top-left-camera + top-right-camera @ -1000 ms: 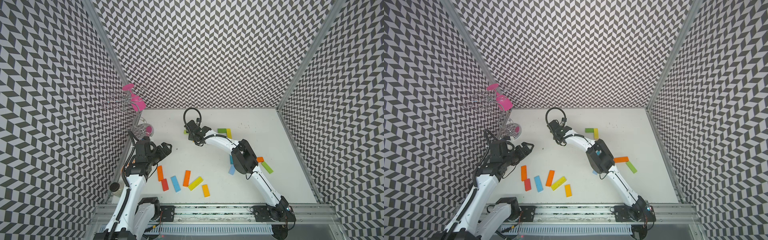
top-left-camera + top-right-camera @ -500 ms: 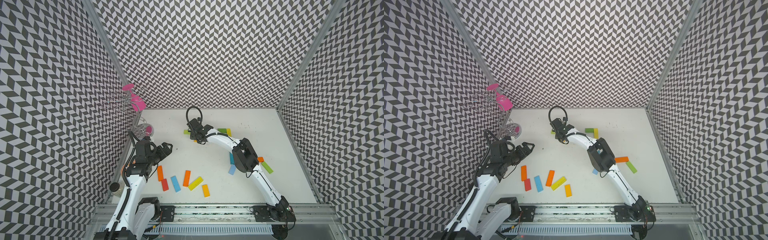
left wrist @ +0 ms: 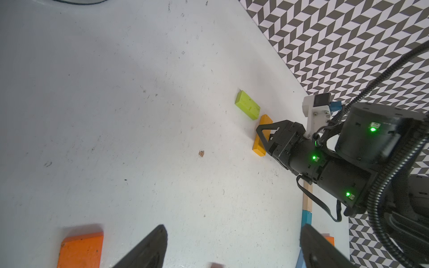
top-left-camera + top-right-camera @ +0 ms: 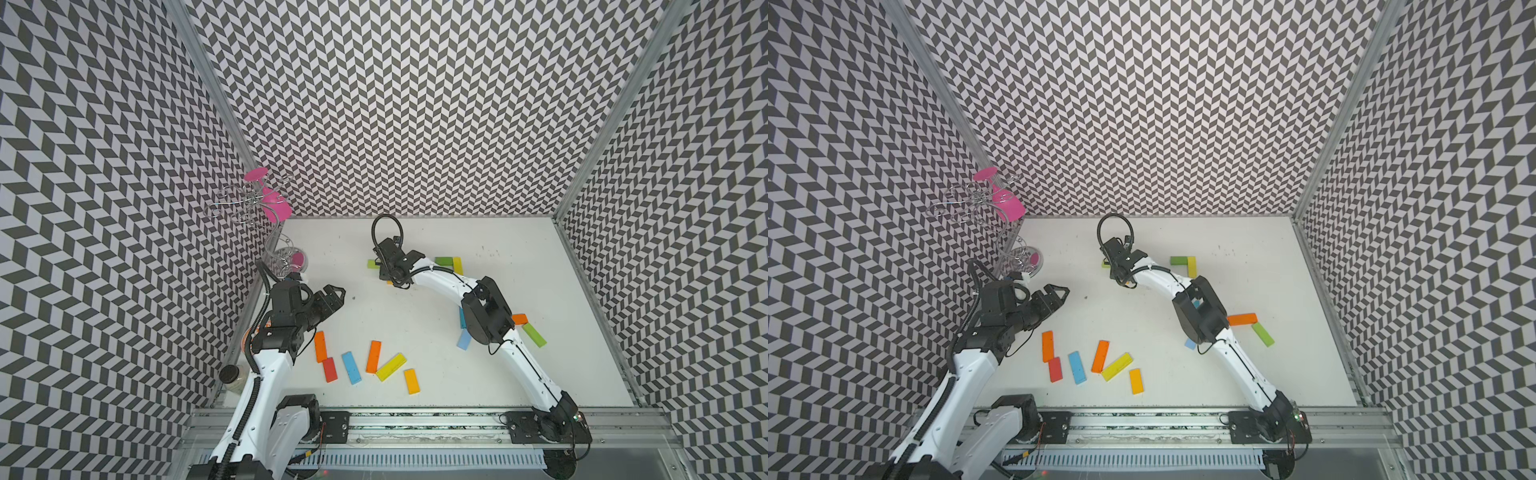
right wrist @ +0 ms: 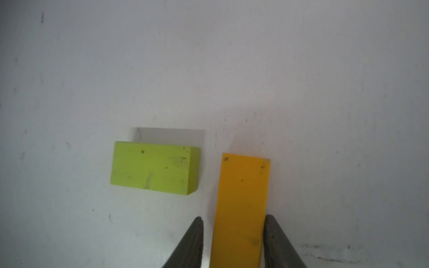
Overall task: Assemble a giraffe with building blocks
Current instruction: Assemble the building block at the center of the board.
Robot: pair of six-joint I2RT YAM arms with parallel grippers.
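Amber plank between the right jaws, far across the counter.
Nearest, the loose planks looked like light, stiff, smooth-painted wood, best pinched across the narrow width; the left gripper hung beside them, jaws wide apart, empty. Farther off, the right gripper straddled the amber plank, which lay flat, jaws apart with a sliver of gap on one side; a lime block lay just beside.

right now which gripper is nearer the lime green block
Right. The right gripper sits just beside the lime green block, its jaws straddling the neighbouring yellow block; the left gripper is well away, open and holding nothing.
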